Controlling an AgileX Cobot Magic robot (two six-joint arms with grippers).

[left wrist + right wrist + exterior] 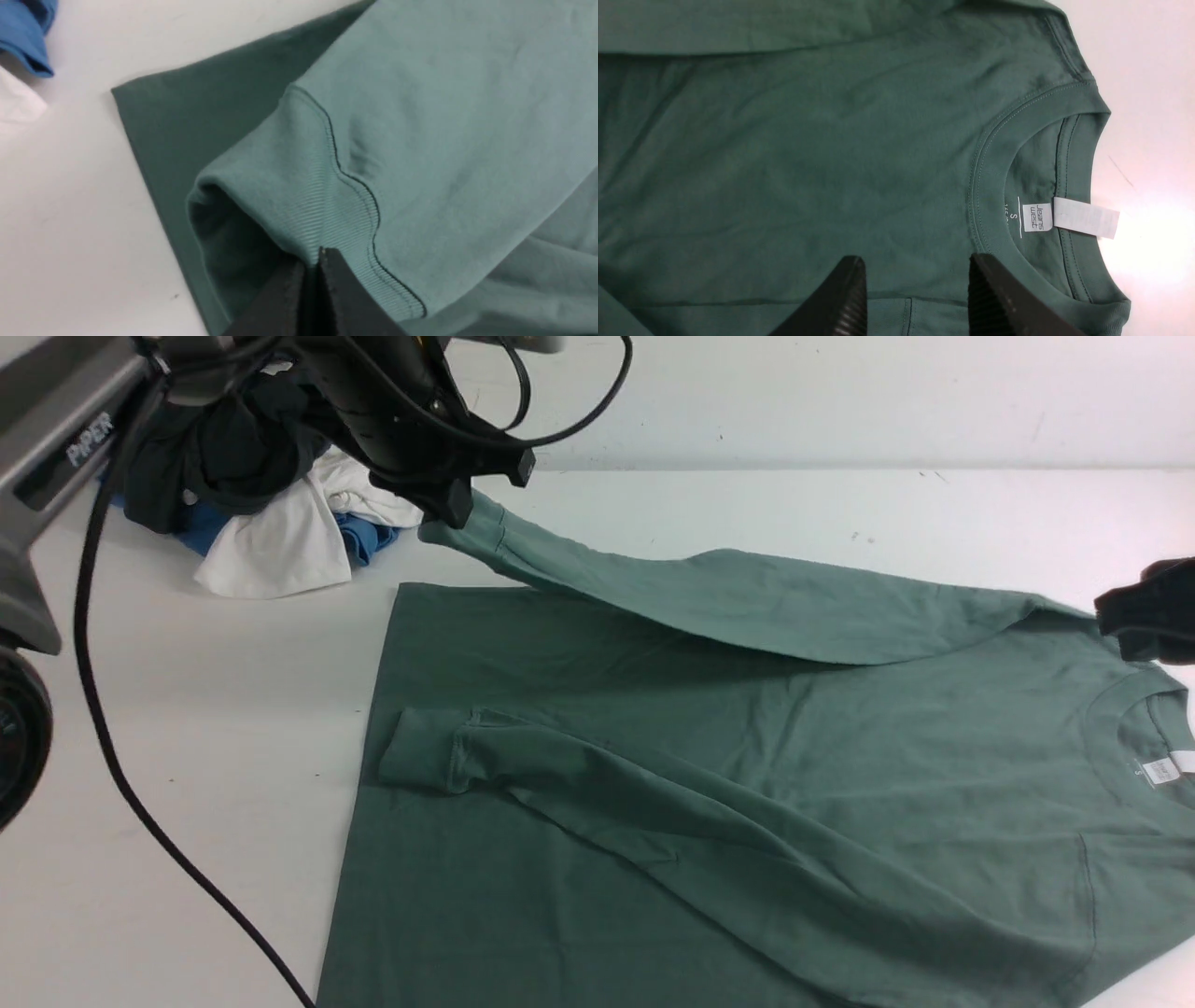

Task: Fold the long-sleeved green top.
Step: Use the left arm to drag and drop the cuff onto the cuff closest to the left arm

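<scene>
Front view: green long-sleeved top [747,784] spread on desk [187,756], one sleeve [747,607] lifted. Likely soft, light, limp; good hold at ribbed cuff [299,210], pinched by shut jaws of left gripper [317,261]. Right gripper [917,261] jaws parted, empty, near collar [985,154].

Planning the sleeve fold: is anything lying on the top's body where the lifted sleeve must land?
Nothing foreign. The left gripper holds the green top by its far cuff; on the body below lies only the other sleeve, already folded across. The clothes pile sits off the far left corner.
</scene>
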